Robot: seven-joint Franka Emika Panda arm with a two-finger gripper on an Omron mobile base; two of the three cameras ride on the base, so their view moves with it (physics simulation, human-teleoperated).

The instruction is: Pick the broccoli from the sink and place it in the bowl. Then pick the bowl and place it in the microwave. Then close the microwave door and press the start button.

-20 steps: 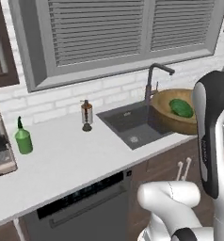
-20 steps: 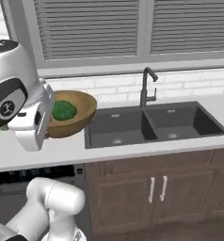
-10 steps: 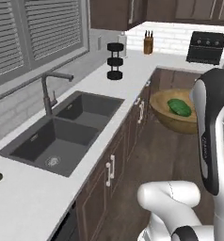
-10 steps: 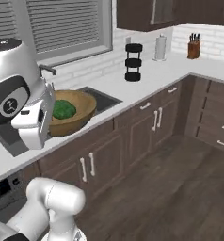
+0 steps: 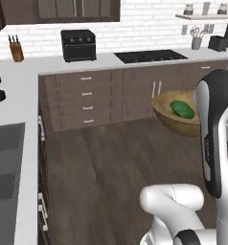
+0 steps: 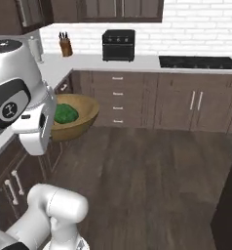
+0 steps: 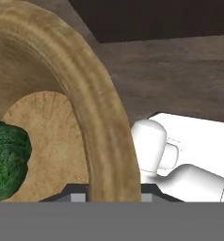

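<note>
One grip on one rim carries everything here. The hand (image 7: 107, 197) is part-closed over the wall of the wooden bowl (image 5: 176, 125), its tips pinching the rim at the bottom of the hand view, one inside and one outside. The bowl hangs in mid-air over the wood floor (image 5: 111, 172), clear of any counter, with the broccoli (image 5: 182, 109) lying loose in its hollow.

Going left to right in the left base view: the sink (image 5: 3, 182) sits in the counter (image 5: 20, 95) at the left edge, well to the left of the load; a knife block (image 5: 15, 50) and a small black toaster oven (image 5: 78, 45) stand on the back counter; a cooktop (image 5: 149, 56) lies further right; then comes the bowl, held beside the arm. I cannot pick out the microwave.

Risks, as I judge them:
- A single-sided rim pinch lets the wide bowl swing or twist about the fingers; a sharp turn or stop of the base could make it slip and fall to the floor.
- If the bowl tips, the broccoli, resting free, could roll out over the low side.
- The bowl juts out from the arm, so swinging close to the cabinet fronts or a counter edge could knock it.
</note>
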